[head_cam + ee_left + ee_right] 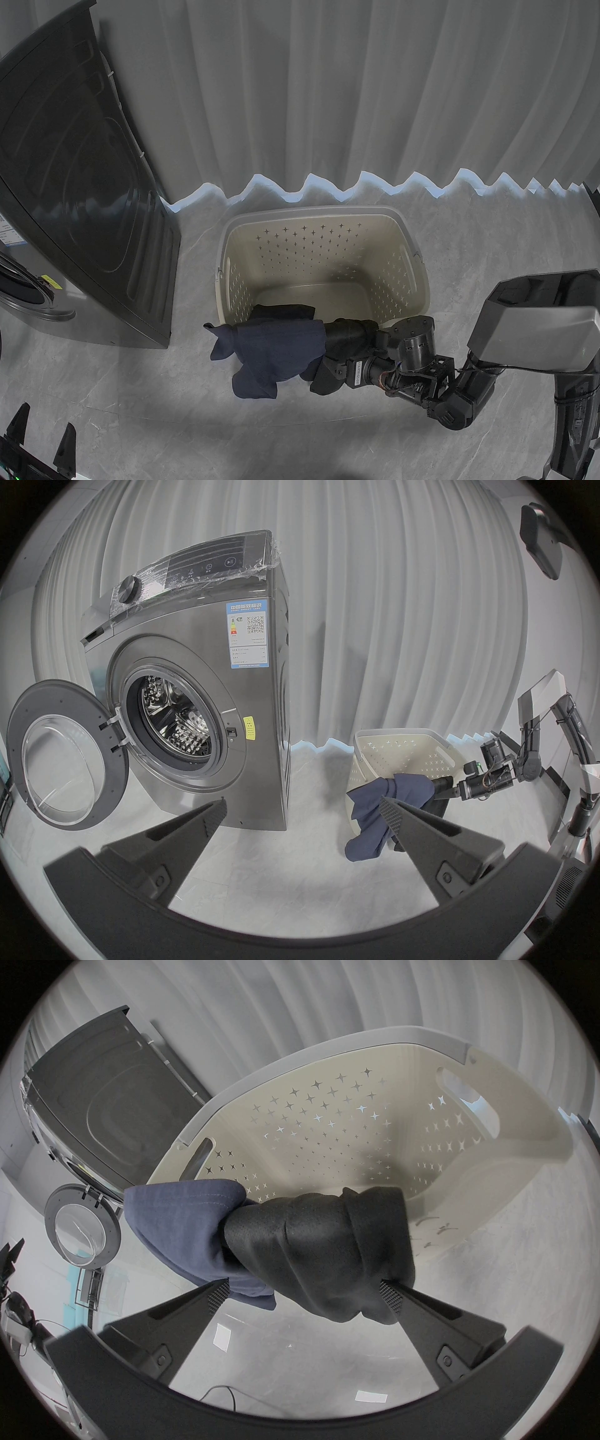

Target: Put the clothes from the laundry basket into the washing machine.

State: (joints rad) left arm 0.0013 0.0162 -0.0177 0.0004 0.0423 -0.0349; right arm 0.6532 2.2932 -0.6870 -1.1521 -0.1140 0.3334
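My right gripper [331, 359] is open around a bundle of clothes, a navy garment [275, 350] and a black one [345, 337]. They hang over the front rim of the beige laundry basket [312, 214], above the floor. In the right wrist view the black cloth [319, 1247] and the navy cloth [181, 1210] bulge between the fingers [215, 1291]. The grey washing machine [250, 686] stands to the left of the basket, its round door [62, 755] swung open and the drum [175, 720] bare. My left gripper [300, 811] is open and low at the near left [42, 431].
A white curtain [350, 94] hangs behind the basket and machine. Grey tiled floor [187, 400] lies open between the basket and the machine's front. The basket's perforated walls and bottom [312, 294] show bare.
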